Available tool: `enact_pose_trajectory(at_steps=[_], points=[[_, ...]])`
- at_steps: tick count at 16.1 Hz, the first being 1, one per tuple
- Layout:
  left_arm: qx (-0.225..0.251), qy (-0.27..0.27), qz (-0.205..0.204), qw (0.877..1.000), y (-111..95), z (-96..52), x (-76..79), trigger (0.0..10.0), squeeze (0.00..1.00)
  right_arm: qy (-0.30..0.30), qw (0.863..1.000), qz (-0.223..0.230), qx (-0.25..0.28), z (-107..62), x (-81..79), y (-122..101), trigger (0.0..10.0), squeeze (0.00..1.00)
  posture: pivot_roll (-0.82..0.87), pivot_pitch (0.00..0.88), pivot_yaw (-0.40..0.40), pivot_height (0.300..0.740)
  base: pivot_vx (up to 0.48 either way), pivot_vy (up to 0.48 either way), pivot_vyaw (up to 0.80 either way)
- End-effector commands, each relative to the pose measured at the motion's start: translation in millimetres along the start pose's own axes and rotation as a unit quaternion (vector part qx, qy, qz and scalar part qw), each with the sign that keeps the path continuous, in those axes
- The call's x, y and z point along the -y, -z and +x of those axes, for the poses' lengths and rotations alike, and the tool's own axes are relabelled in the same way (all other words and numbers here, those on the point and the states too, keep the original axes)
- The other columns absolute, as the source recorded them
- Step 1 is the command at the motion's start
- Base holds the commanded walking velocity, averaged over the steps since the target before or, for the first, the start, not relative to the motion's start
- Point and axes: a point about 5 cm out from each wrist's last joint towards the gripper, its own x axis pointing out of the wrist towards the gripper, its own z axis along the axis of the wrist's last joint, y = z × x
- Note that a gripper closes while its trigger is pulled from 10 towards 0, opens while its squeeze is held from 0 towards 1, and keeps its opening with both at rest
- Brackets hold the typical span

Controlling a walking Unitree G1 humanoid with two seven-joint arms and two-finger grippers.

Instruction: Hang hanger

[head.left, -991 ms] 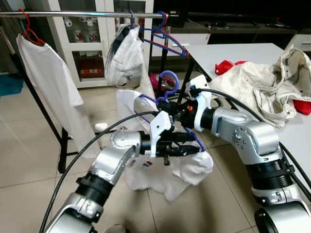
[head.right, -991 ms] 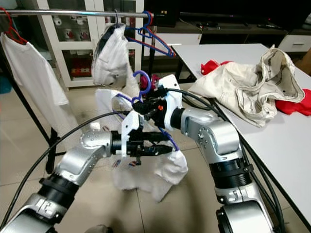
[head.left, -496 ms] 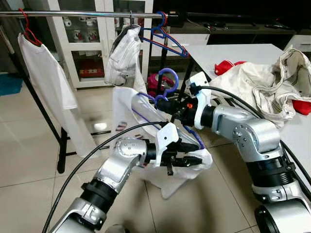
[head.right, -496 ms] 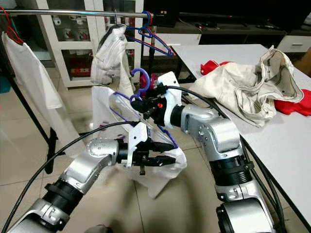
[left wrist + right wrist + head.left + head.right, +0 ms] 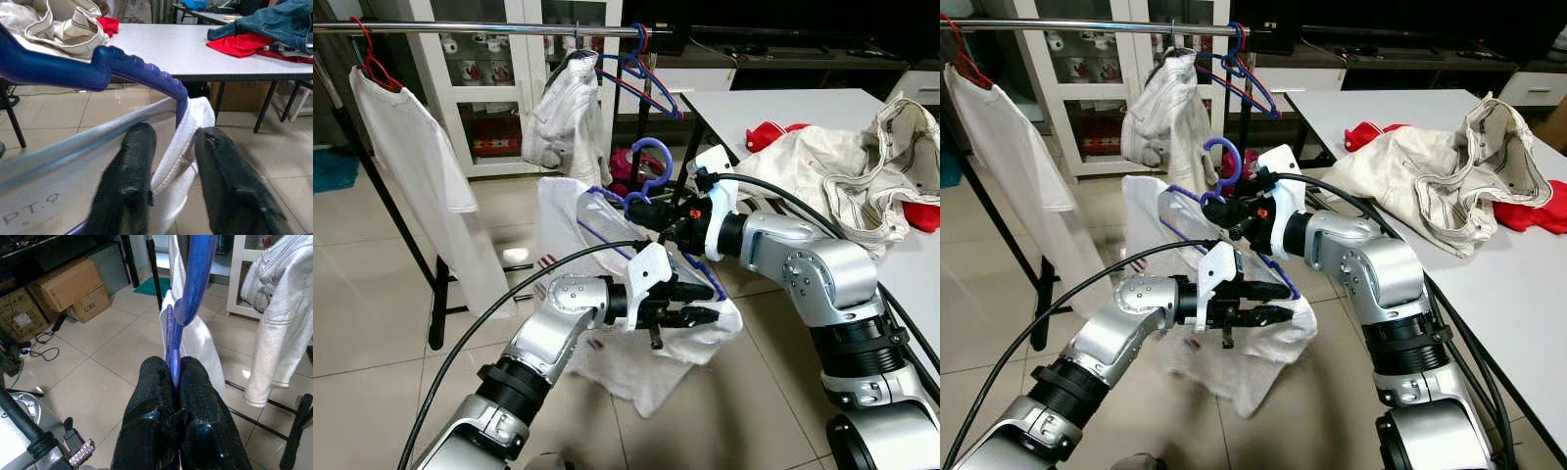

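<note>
— Two grippers are seen mid-frame. Where is the blue hanger (image 5: pixel 651 162) held?

— It is gripped just below its hook, at the centre of the head view, by the right gripper (image 5: pixel 641 213), whose fingers (image 5: pixel 195 396) are clamped tight on the blue neck. A white garment (image 5: pixel 636 333) is draped on it and hangs down toward the tiled floor (image 5: pixel 372 323).

— And the left gripper (image 5: pixel 710 304)?

— It is placed lower, just right of centre, at the hanger's lower end. Its fingers (image 5: pixel 129 166) are spread apart, with the white cloth edge lying between them; no firm grasp can be made out.

— What is seen on the clothes rail (image 5: pixel 460 28)?

— Along the top of the frame, a white shirt on a red hanger (image 5: pixel 367 64) is hung at upper left; white trousers (image 5: pixel 563 108) and bare blue hangers (image 5: pixel 641 69) are hung near top centre.

— And at the right?

— A white table (image 5: pixel 783 103) is seen at upper right, with beige cloth (image 5: pixel 847 171) and red fabric (image 5: pixel 773 132) piled on it.
</note>
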Motion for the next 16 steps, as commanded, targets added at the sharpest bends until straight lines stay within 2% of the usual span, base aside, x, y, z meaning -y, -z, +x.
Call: enact_pose_trajectory(at_steps=[1, 13, 16], points=[[0.01, 0.008, 0.008, 1.0, -7, 2.8, -2.2, 0.0, 0.0, 0.0, 1.0, -0.01, 0.01, -2.9, 0.7, -9, 10.0, 0.0, -0.03, 0.0, -0.085, 0.74, 0.0, 0.0, 0.0], [0.009, 0.02, 0.008, 1.0, -7, 1.6, -1.5, 0.0, 0.0, -0.001, 1.0, -0.012, 0.013, -1.3, 0.0, -9, 10.0, 0.0, -0.02, 0.0, -0.081, 0.74, 0.0, 0.0, 0.0], [0.04, 0.019, 0.007, 0.999, -19, 0.5, -2.0, 0.0, 0.0, 0.003, 1.0, -0.024, 0.001, -1.8, 0.4, -5, 10.0, 0.0, -0.02, 0.0, -0.075, 0.74, 0.0, 0.0, 0.0]])
